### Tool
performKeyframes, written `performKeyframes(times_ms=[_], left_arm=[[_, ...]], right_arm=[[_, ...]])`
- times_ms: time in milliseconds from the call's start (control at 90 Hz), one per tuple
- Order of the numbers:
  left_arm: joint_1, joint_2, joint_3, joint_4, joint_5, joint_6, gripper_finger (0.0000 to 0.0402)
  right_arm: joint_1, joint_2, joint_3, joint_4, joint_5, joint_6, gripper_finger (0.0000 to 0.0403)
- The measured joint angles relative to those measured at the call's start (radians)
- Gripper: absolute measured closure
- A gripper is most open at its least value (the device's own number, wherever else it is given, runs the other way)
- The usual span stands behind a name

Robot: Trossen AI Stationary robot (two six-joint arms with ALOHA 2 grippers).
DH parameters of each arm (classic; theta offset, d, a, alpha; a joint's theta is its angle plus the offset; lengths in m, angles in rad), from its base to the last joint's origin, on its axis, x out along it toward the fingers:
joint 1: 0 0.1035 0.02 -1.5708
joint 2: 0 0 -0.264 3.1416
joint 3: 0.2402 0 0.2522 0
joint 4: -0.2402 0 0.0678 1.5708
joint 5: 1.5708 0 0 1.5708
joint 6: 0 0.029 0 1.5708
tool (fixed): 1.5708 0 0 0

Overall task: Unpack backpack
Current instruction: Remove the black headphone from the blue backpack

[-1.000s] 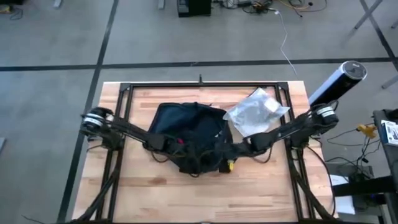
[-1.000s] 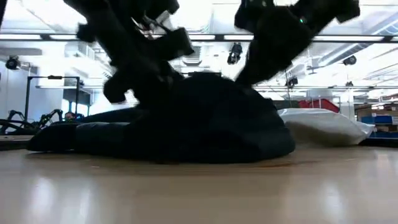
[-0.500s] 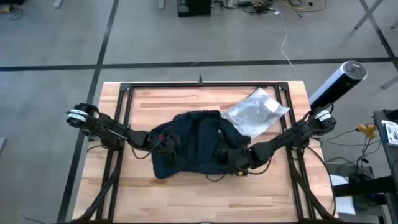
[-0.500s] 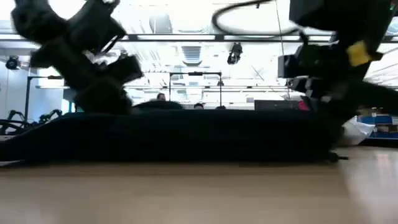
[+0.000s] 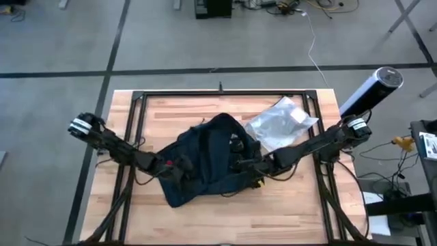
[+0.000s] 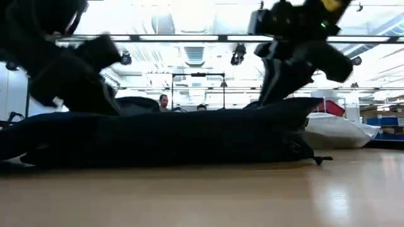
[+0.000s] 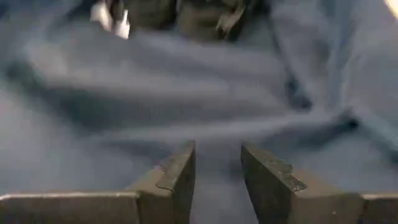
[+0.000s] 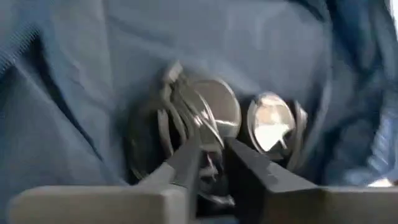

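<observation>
My left gripper (image 5: pixel 179 166) pinched the backpack (image 5: pixel 205 157) fabric at its left side. My right gripper (image 8: pixel 211 163) reached for the headphones (image 8: pixel 214 121) at its right.

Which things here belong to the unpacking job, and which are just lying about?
Belong to the job:
backpack
headphones, at the right end effector
left end effector, on the backpack fabric

Lying about:
silvery pouch, beside the backpack
grey cylinder, off the table's corner

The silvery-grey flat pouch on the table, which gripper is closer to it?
Right. The right gripper sits on the dark navy fabric backpack just beside the silvery-grey flat pouch; the left gripper is at the backpack's far side.
</observation>
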Motion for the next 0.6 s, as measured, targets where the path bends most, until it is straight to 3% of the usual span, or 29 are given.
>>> performKeyframes(times_ms=[156, 300, 444, 600], left_arm=[[0.002, -0.006, 0.054, 0.003, -0.002, 0.126, 0.0283], [0.005, 0.015, 0.063, -0.003, -0.01, 0.149, 0.0283], [0.008, 0.033, 0.041, -0.003, -0.033, 0.12, 0.0283], [0.012, 0.037, 0.009, -0.002, -0.078, 0.074, 0.0283]], right_arm=[[-0.084, 0.041, 0.016, -0.007, -0.187, -0.042, 0.0222], [-0.157, 0.052, 0.005, -0.014, -0.278, -0.043, 0.0174], [-0.192, 0.053, -0.02, -0.008, -0.324, -0.048, 0.0158], [-0.211, 0.108, -0.038, 0.003, -0.337, -0.056, 0.0167]])
